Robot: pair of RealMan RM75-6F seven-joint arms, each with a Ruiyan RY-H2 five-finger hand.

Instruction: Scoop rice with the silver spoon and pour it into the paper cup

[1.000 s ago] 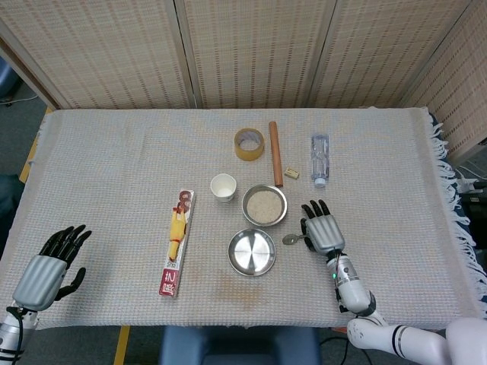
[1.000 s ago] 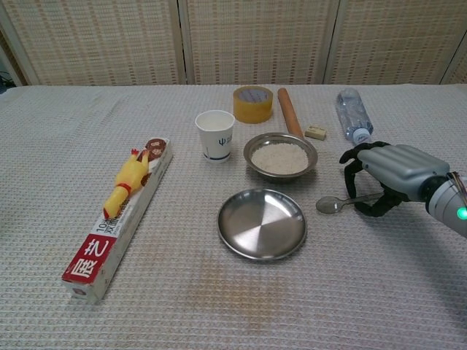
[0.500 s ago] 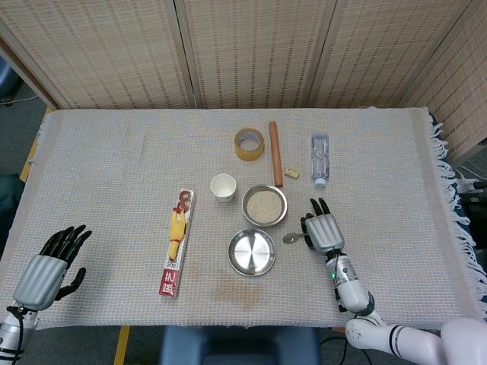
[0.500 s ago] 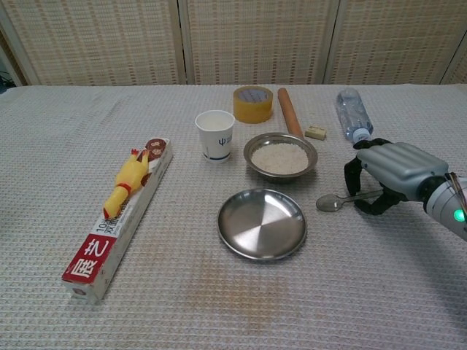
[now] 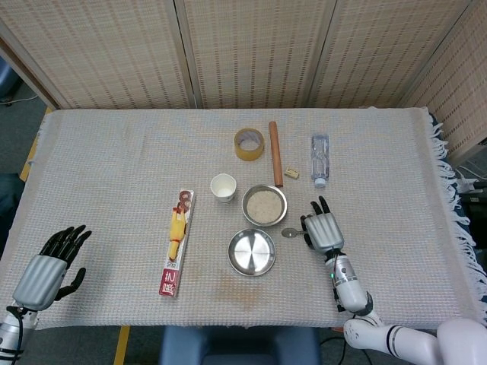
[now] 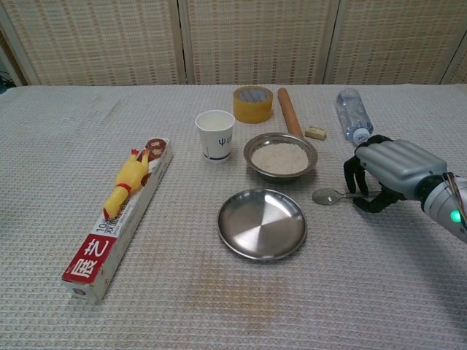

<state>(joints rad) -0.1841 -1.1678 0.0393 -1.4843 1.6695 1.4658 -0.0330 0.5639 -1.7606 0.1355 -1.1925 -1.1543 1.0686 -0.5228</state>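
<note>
The right hand (image 6: 390,175), fingers curled round the spoon (image 6: 328,195), closed further on it; the left hand (image 5: 47,266) lay open and idle

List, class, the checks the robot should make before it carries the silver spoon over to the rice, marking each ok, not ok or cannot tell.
1. Right hand has the silver metal spoon by its handle: ok, fingers curl over the handle, though how firm the hold is cannot be told.
2. Spoon bowl is empty: ok.
3. Round steel bowl of white rice has rice in it: ok.
4. White paper cup stands upright, mouth open: ok.
5. Path from spoon to rice bowl is free: ok; the empty round steel plate lies nearer the camera.
6. Left hand is out of the way: ok, at the far table edge, holding nothing.
</note>
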